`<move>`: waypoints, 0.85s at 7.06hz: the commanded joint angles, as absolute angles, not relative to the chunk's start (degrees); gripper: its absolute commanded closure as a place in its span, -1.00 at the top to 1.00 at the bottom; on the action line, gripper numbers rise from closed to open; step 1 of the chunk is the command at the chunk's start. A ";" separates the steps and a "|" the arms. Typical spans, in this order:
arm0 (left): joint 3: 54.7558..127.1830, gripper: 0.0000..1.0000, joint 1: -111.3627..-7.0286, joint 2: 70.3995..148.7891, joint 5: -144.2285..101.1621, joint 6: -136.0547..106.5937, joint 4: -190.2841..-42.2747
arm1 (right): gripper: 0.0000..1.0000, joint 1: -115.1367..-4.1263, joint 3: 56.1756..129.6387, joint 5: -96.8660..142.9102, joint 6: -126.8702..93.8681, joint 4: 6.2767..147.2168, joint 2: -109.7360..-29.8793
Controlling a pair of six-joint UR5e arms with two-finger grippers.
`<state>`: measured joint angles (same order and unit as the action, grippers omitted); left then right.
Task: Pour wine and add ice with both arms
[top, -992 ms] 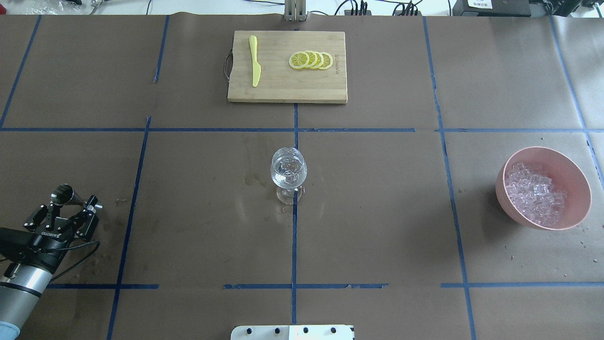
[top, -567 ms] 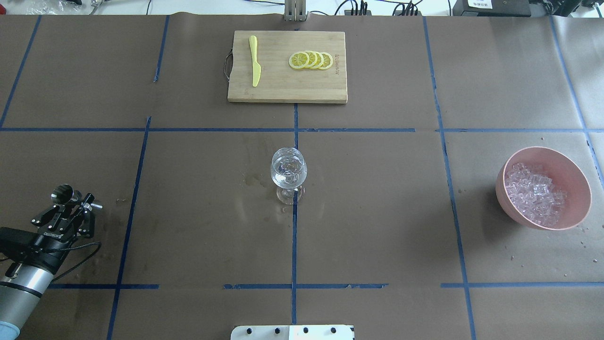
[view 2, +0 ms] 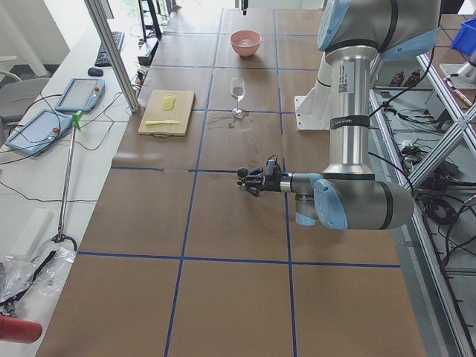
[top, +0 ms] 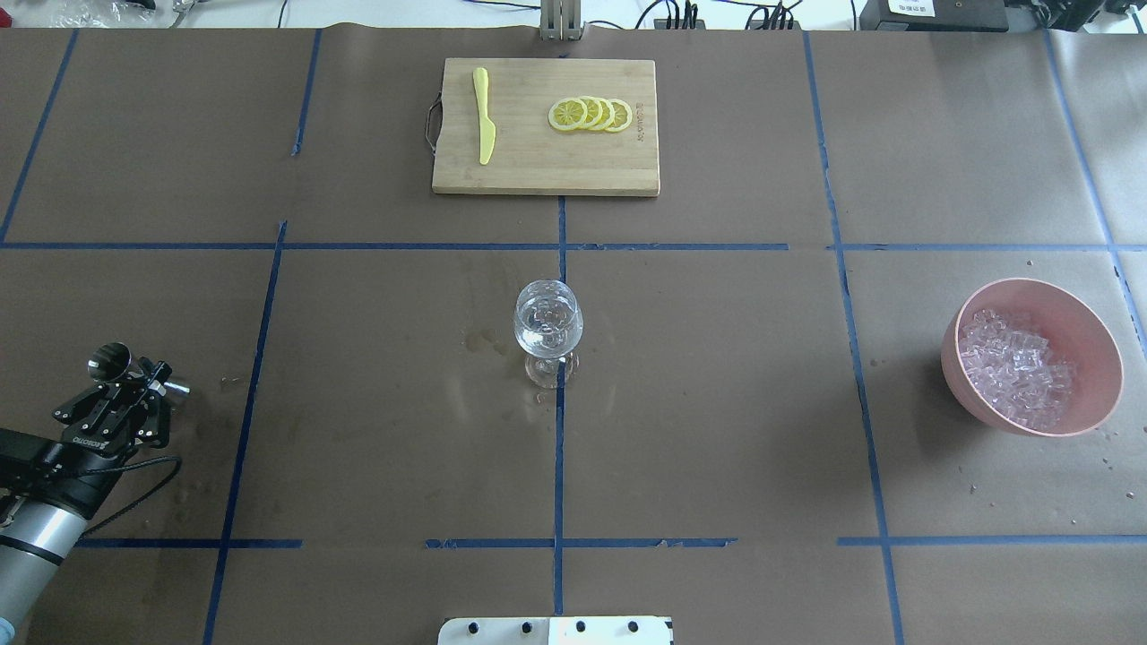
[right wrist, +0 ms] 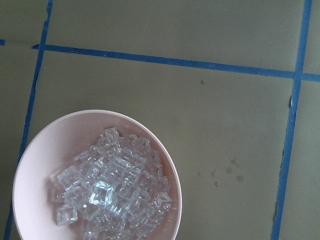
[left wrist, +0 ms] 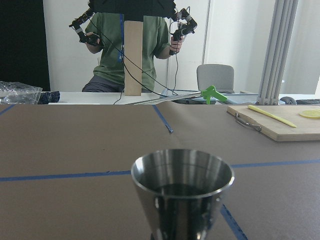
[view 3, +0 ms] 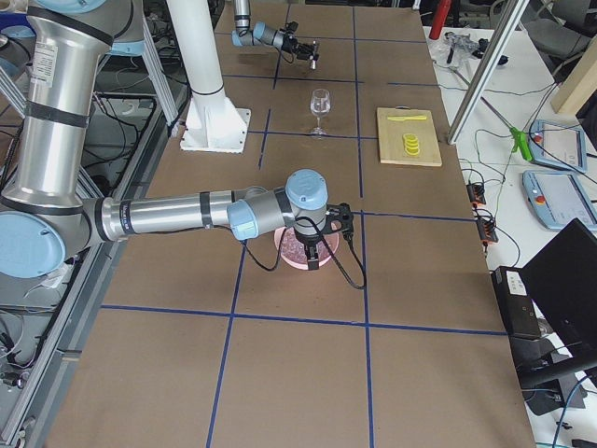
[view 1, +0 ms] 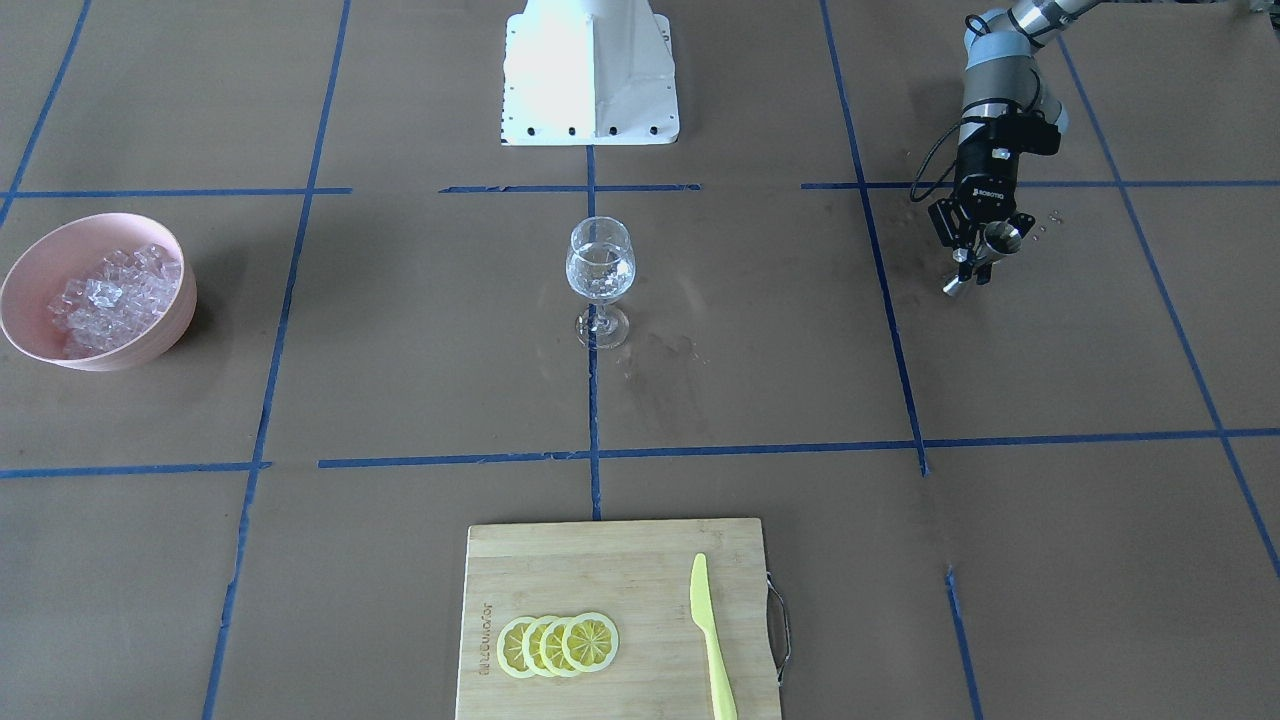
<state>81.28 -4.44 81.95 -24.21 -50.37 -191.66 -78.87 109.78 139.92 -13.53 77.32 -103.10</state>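
The wine glass point(top: 547, 322) looks clear; far to its left, left fingers point(top: 150, 390) clamp a steel jigger point(top: 115, 363); right fingers' point(view 3: 311, 259) state cannot be told.

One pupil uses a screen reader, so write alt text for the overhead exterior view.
The robot's left gripper, at near left, holds a metal jigger. A stemmed wine glass stands at the centre, a pink bowl of ice cubes at right, and a cutting board with lemon slices and a yellow knife at the far edge.
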 commanded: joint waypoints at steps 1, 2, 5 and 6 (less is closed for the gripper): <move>85.66 -1.00 -5.27 82.78 -25.74 -39.88 -194.66 | 1.00 -78.84 109.78 139.92 -13.54 77.34 -103.10; 89.09 -1.00 -5.45 82.62 -31.06 -38.07 -197.03 | 1.00 -78.84 109.78 139.92 -13.54 77.26 -103.10; 95.42 -1.00 -7.19 87.60 -38.14 -31.08 -193.39 | 1.00 -78.84 109.78 139.83 -13.54 77.34 -103.10; 98.41 -1.00 -8.77 90.06 -38.23 -30.68 -187.09 | 1.00 -78.84 109.69 139.83 -13.45 77.34 -103.01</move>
<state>94.98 -7.08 87.09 -37.72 -32.83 -192.82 -78.86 109.77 139.87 -13.52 77.34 -103.08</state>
